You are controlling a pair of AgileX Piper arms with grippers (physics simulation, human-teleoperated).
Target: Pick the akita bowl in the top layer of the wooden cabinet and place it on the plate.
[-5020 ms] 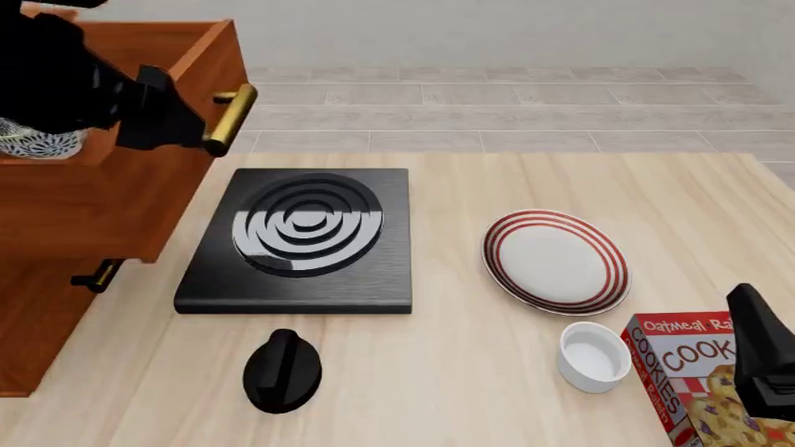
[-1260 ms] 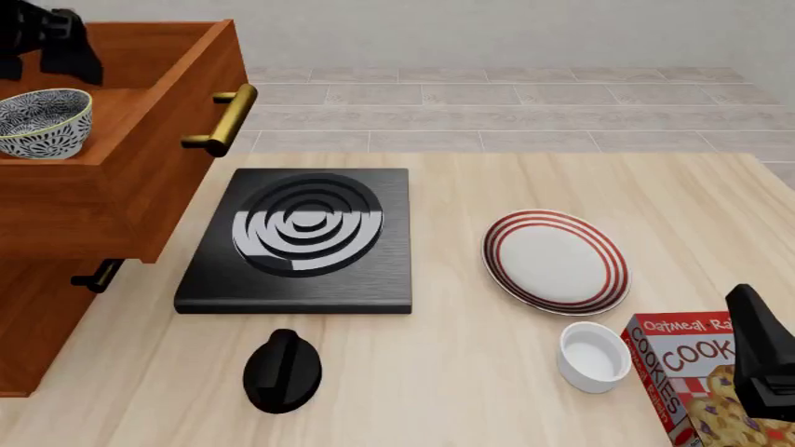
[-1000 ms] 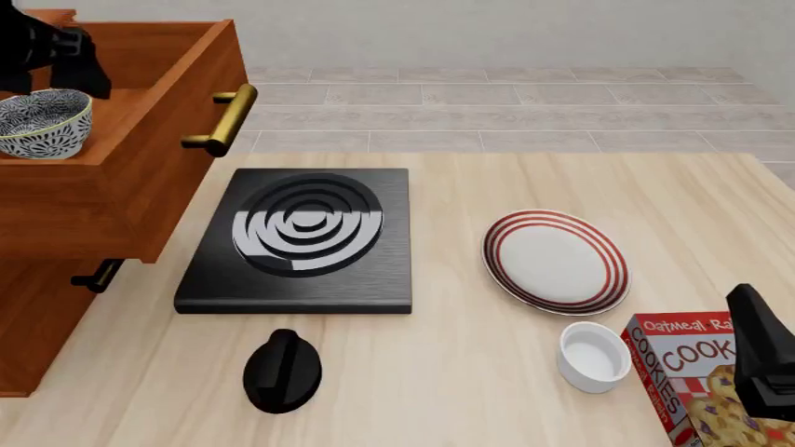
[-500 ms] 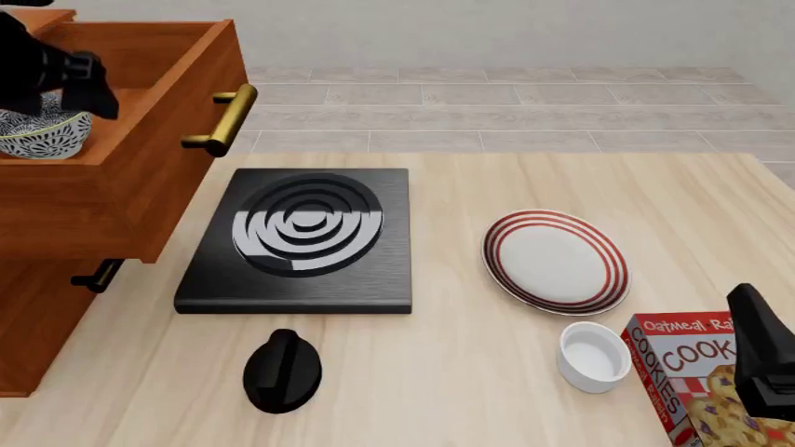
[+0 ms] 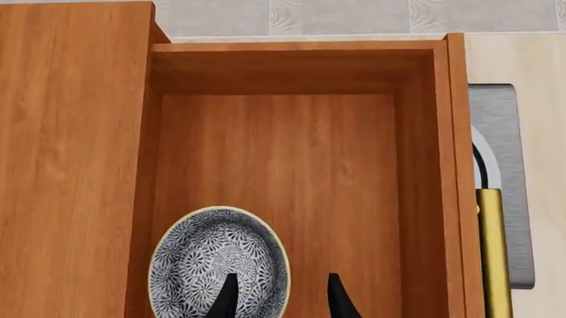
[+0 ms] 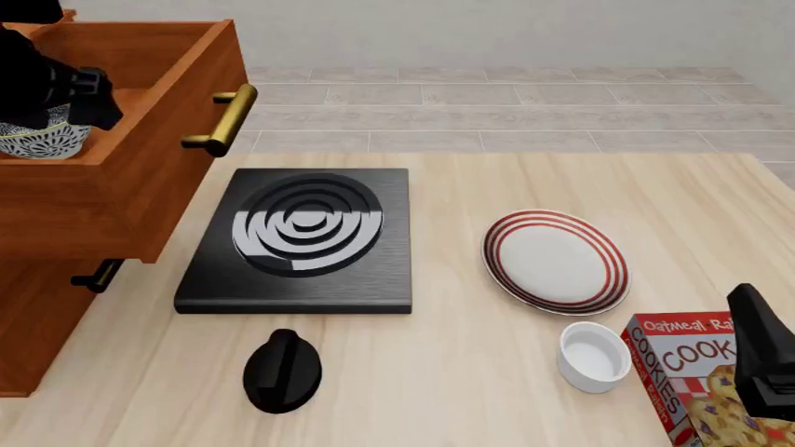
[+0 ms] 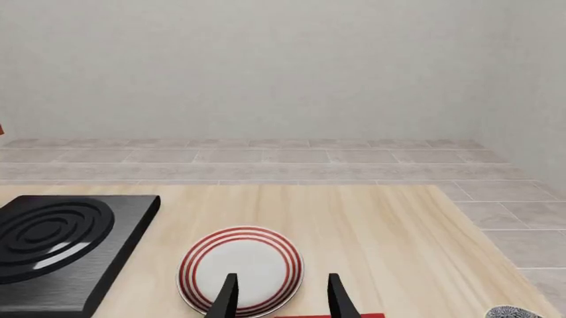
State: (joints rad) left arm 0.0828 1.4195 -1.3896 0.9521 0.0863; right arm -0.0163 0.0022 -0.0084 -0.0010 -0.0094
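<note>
The akita bowl [image 5: 208, 255], white with a dense black pattern, lies in the open top layer [image 6: 137, 191] of the wooden cabinet [image 6: 32, 321]. In the left wrist view my left gripper [image 5: 281, 301] is open and straddles the bowl's rim, one finger over its inside and one outside. In the front view the left arm [image 6: 50, 79] covers part of the bowl [image 6: 28, 142]. The red-ringed plate [image 6: 556, 261] lies on the table to the right. My right gripper [image 7: 280, 298] is open and empty, near the front right corner, looking toward the plate [image 7: 240, 268].
A black stove plate [image 6: 302, 237] lies between cabinet and plate, with a black knob [image 6: 283, 371] in front of it. A small white cup [image 6: 594, 356] and a cookie box [image 6: 683, 372] stand beside the right arm [image 6: 761, 363]. The drawer's brass handle [image 6: 222, 119] juts out.
My left arm has come down into the open drawer, from beside the bowl to over it, and now hides part of it. The right arm, plate and bowl have not moved.
</note>
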